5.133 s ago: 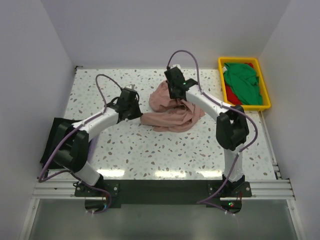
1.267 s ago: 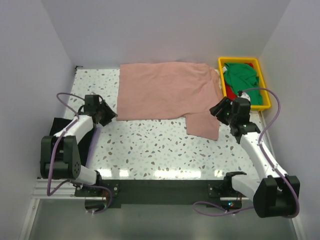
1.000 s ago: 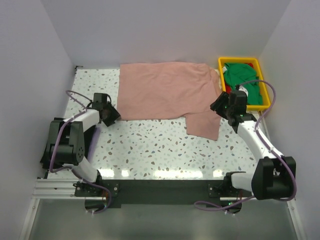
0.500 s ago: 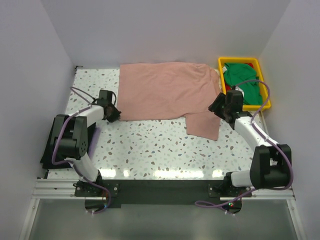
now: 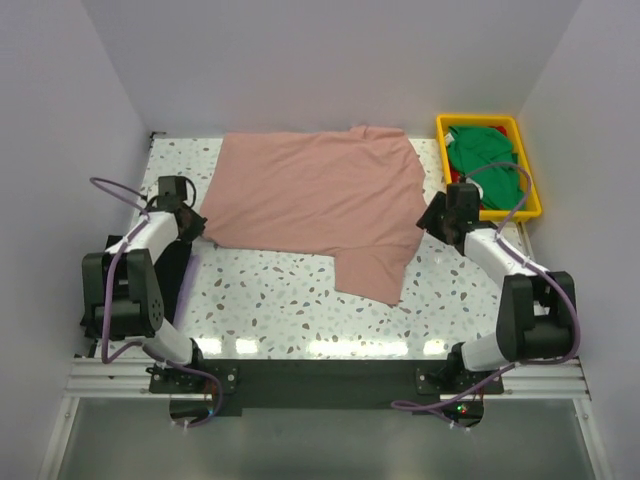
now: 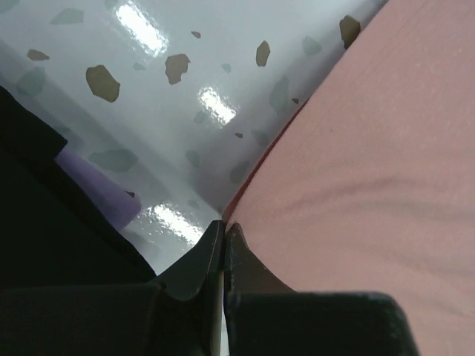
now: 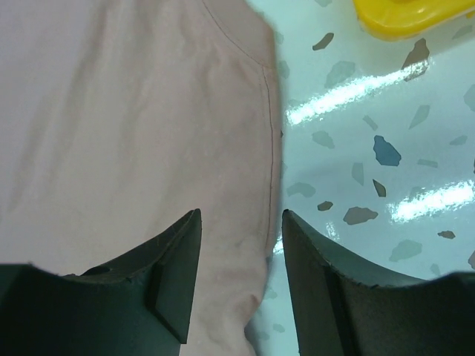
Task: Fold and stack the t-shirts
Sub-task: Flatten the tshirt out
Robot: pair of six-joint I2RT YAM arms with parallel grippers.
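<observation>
The left gripper [image 6: 224, 236] is clenched, its two fingers pressed together on the left edge of the pink shirt [image 6: 371, 148], which runs straight into the seam between them. From above, that left gripper [image 5: 192, 222] sits at the left of the frame, on the shirt's lower left corner, low over the table [image 5: 300, 290].

The right gripper [image 7: 241, 219] is released: its fingers [image 7: 178, 259] stand apart, astride the shirt's right edge, one over cloth and the other over bare table [image 7: 356, 148] (whether either tip touches the cloth I cannot tell). In the top view it [image 5: 432, 218] is right of centre, at the shirt's right side.

The pink shirt [image 5: 320, 195] lies spread flat across the upper middle of the table, with one flap reaching down toward the lower centre.

To the right of the right gripper, in the upper right of the frame, is the yellow tray [image 5: 533, 185]. A green shirt [image 5: 485, 160] lies crumpled in it, on top of a red shirt [image 5: 459, 184] that shows only at the edges. A corner of the tray [image 7: 401, 15] shows at the top right of the right wrist view.
</observation>
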